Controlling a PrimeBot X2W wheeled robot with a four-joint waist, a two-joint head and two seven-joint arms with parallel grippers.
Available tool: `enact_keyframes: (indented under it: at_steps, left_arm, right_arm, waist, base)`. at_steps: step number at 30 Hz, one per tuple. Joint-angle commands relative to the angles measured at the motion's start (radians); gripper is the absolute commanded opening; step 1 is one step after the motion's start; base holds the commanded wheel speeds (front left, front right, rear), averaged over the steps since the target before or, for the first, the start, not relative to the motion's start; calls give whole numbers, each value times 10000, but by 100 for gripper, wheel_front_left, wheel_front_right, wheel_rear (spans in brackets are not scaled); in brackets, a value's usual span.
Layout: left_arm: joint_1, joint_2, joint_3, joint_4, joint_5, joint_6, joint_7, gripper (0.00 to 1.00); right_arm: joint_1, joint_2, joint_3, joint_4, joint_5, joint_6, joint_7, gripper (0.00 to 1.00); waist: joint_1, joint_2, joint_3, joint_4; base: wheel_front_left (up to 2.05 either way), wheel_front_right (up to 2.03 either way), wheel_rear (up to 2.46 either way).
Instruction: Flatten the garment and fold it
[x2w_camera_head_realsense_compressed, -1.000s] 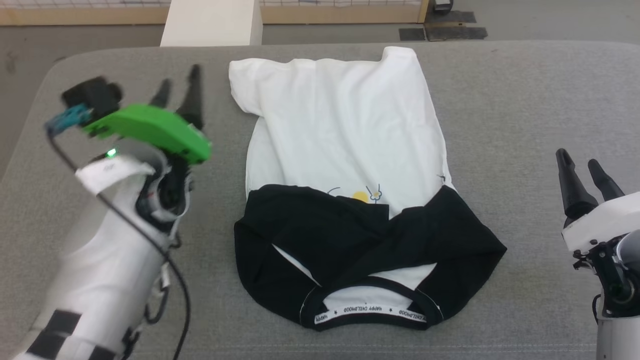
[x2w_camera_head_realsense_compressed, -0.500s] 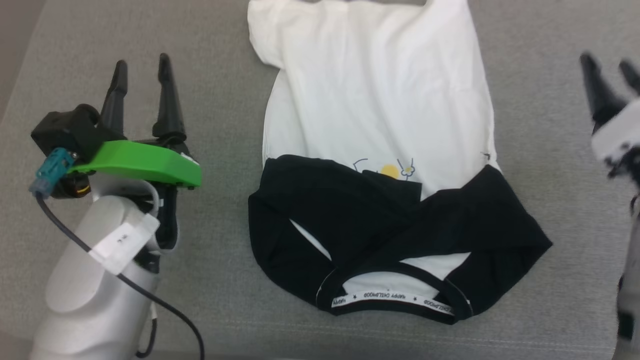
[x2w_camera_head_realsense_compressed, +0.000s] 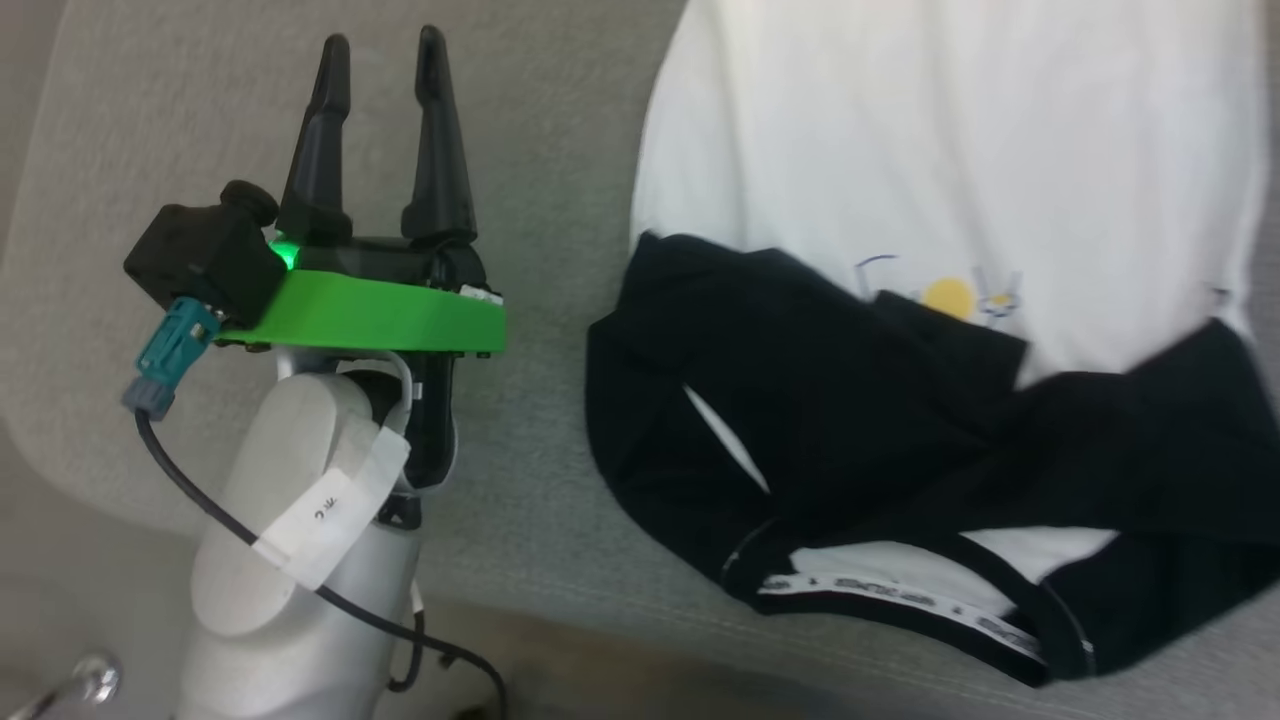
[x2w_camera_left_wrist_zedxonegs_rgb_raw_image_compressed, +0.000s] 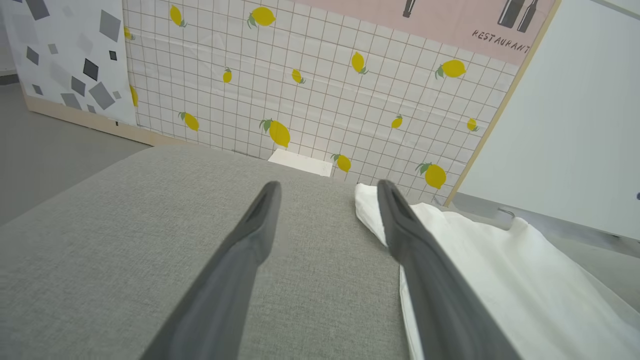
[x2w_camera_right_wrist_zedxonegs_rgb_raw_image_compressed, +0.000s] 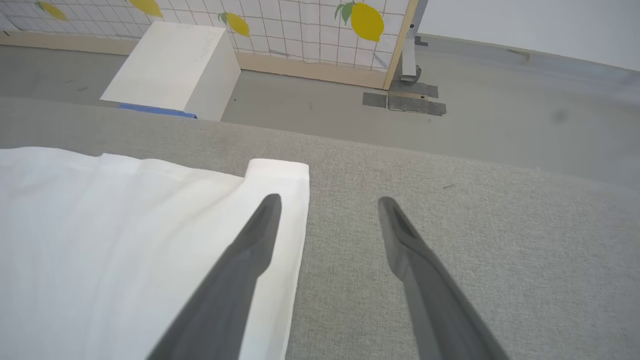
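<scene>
Shirt (x2w_camera_head_realsense_compressed: 950, 150) at right, black sleeves (x2w_camera_head_realsense_compressed: 800, 380) crossed inward. Left gripper (x2w_camera_head_realsense_compressed: 382, 42), at left, and right gripper (x2w_camera_right_wrist_zedxonegs_rgb_raw_image_compressed: 328, 201) both spread, empty. Final fold seemingly pending: grip two corners together.

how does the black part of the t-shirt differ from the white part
The T-shirt's black part is bunched and folded over itself; its white part lies smooth and flat. The black part sits at the near end, by the neckband; the white part stretches away. Both lie on the grey padded surface.

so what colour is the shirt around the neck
Black, the sleeves too, the body white; best in the head view.
</scene>
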Motion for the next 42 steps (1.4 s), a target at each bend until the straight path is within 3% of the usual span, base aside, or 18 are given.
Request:
enact_keyframes:
  at_steps: [1,10,20,21,22,23,32,35,42]
  left_arm:
    - [-25,-132,60,-88,173,-113,-44,100]
    - [-68,-727,257,-545,651,-659,-45,100]
    - [-149,-971,451,-344,775,-1032,-45,100]
    - [-155,-978,455,-312,781,-1046,-45,100]
    - [-157,-982,463,-280,786,-1053,-45,100]
    - [-159,-986,482,-251,795,-1058,-45,100]
    - [-321,-990,622,148,875,-1190,-45,100]
    - [-562,-814,643,335,880,-1275,85,100]
    - [-1956,17,872,730,280,-1593,2127,100]
  right_arm:
    - [-470,-97,139,149,-223,35,268,100]
    - [-1891,-808,477,562,-1652,35,1684,100]
    - [-1696,-924,1017,864,-1545,35,2541,100]
    - [-1696,-970,1095,872,-1531,35,2721,76]
    - [-1704,-1002,1137,858,-1501,35,2833,29]
    - [-1740,-1016,1108,799,-1458,35,2879,0]
    - [-2119,-563,283,304,-1342,35,1533,0]
    - [-1984,-490,523,365,-937,35,1030,0]
    - [-1490,-362,1303,600,-68,35,567,0]
  waist:
    - [-1,0,1496,1395]
    - [-1,0,2478,1822]
    - [-1,0,2896,1714]
    - [-1,0,2885,1694]
    - [-1,0,2862,1671]
    - [-1,0,2820,1638]
    - [-1,0,1913,976]
    - [-1,0,1435,582]
    - [-1,0,726,-425]
  base:
    - [0,0,0]
    - [0,0,0]
    - [0,0,0]
    - [0,0,0]
    - [0,0,0]
    - [0,0,0]
    - [0,0,0]
    - [0,0,0]
    - [0,0,0]
